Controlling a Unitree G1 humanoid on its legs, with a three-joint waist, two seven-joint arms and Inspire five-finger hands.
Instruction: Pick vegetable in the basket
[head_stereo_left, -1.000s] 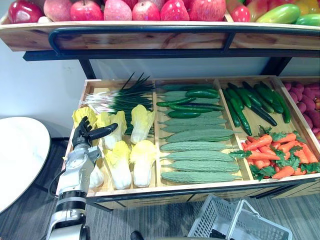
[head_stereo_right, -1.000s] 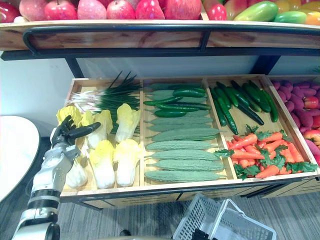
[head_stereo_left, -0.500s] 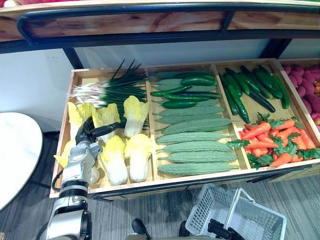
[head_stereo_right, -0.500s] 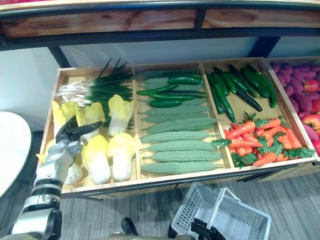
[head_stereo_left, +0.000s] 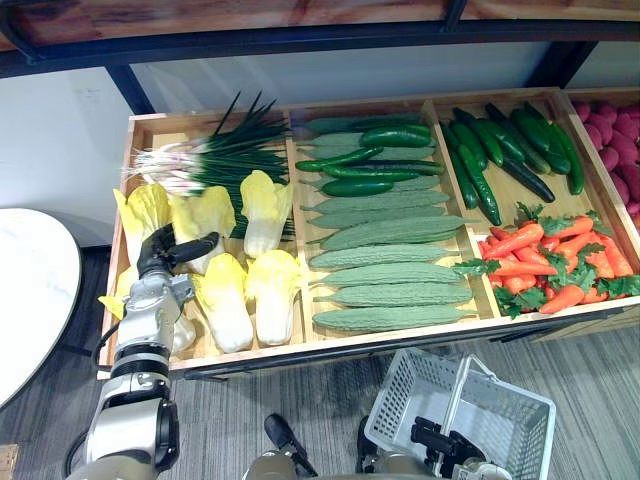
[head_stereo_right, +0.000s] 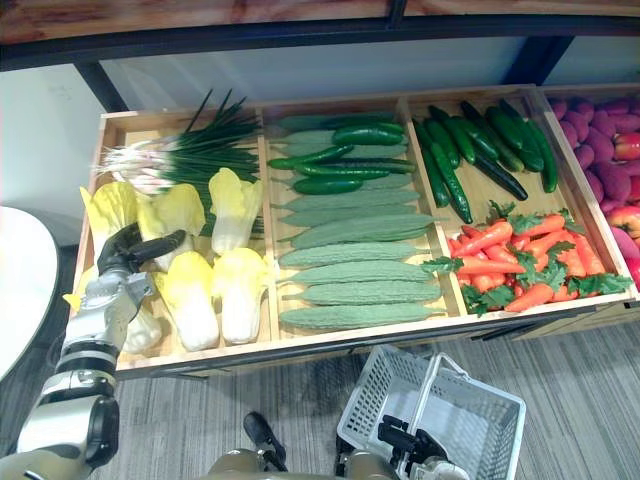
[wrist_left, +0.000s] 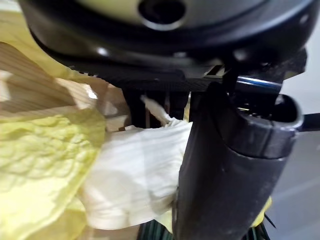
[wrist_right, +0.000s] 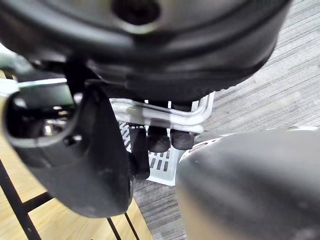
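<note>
Several yellow-white cabbages (head_stereo_left: 225, 300) lie in the left compartment of the wooden display tray (head_stereo_left: 300, 345). My left hand (head_stereo_left: 160, 258) rests among them. In the left wrist view its fingers (wrist_left: 150, 106) reach down behind the white stem of one cabbage (wrist_left: 135, 185), and the thumb (wrist_left: 220, 175) stretches straight along its other side. My right hand (head_stereo_left: 437, 440) is low in front of the tray, and its fingers (wrist_right: 160, 139) are curled round the metal handle of the white plastic basket (head_stereo_left: 512, 388).
The tray also holds green onions (head_stereo_left: 215, 155), bitter gourds (head_stereo_left: 385, 275), cucumbers (head_stereo_left: 500, 165) and carrots (head_stereo_left: 545, 265). Purple-red produce (head_stereo_left: 605, 125) fills the bin at far right. A white round table (head_stereo_left: 30, 300) stands at the left. A dark shelf rail (head_stereo_left: 300, 40) runs above.
The camera has tilted down, so the fruit shelf has left the picture and the basket shows more fully. My left hand stays among the cabbages with its thumb out.
</note>
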